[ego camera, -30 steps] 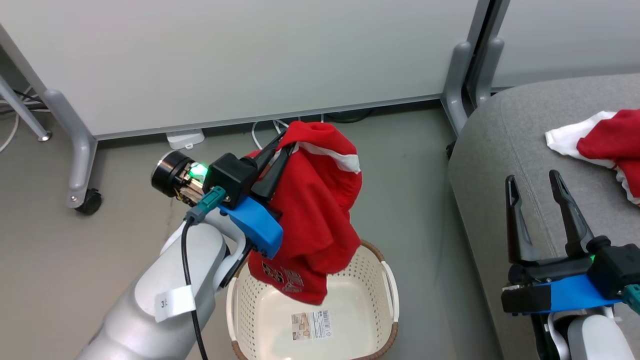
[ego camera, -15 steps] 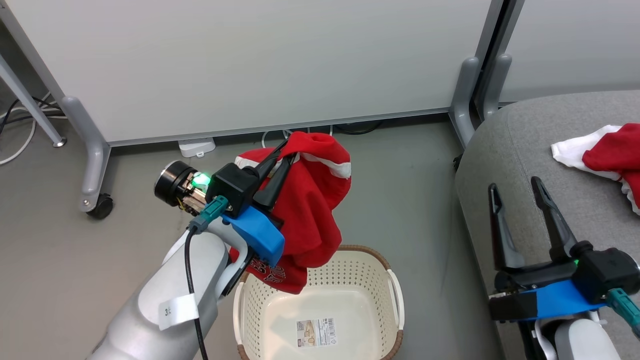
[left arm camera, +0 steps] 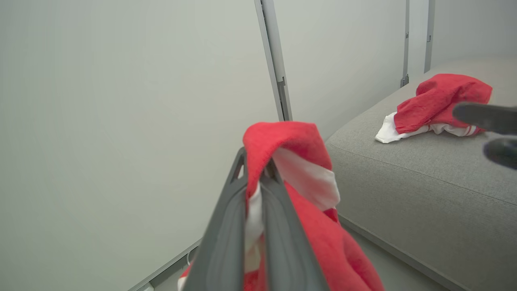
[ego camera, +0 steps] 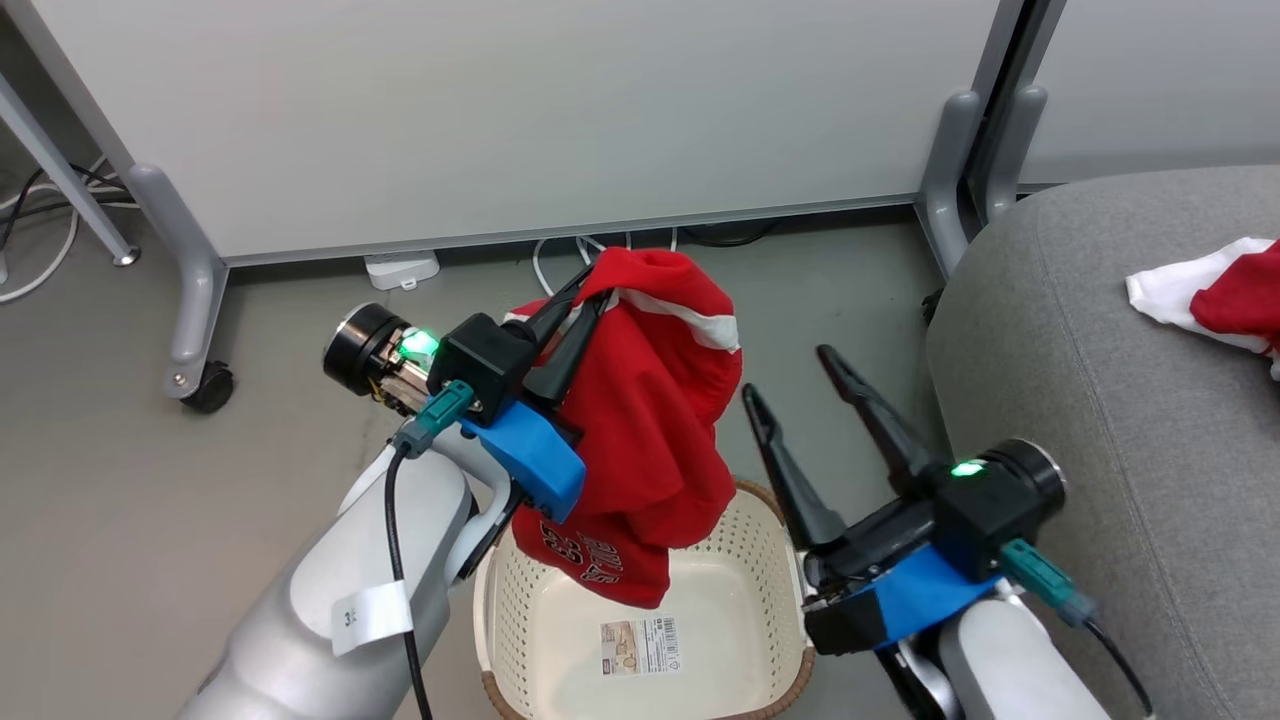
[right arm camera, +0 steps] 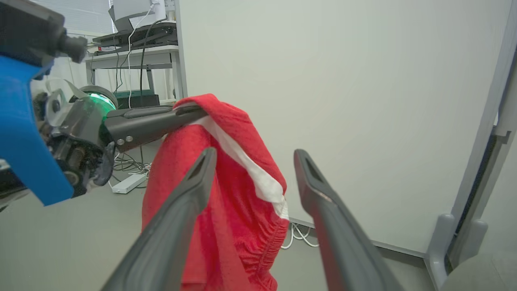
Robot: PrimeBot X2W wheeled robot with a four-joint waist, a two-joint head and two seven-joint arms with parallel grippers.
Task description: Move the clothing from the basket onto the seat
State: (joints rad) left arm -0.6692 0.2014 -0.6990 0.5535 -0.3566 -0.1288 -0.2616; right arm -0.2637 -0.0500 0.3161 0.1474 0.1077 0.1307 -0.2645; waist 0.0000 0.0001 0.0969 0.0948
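Red soft-fabric garment with white stripe (ego camera: 650,430), light, limp, best gripped at a bunched fold; left tool (ego camera: 588,280) pinches its top, right tool (ego camera: 788,374) spread empty.

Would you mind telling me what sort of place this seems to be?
Likely an office or lab test space: wheeled partition panels, a cable-draped desk, and a grey sofa seat.

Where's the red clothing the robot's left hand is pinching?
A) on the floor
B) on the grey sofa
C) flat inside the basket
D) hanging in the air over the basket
D: the left gripper holds the red clothing up, dangling over the basket.
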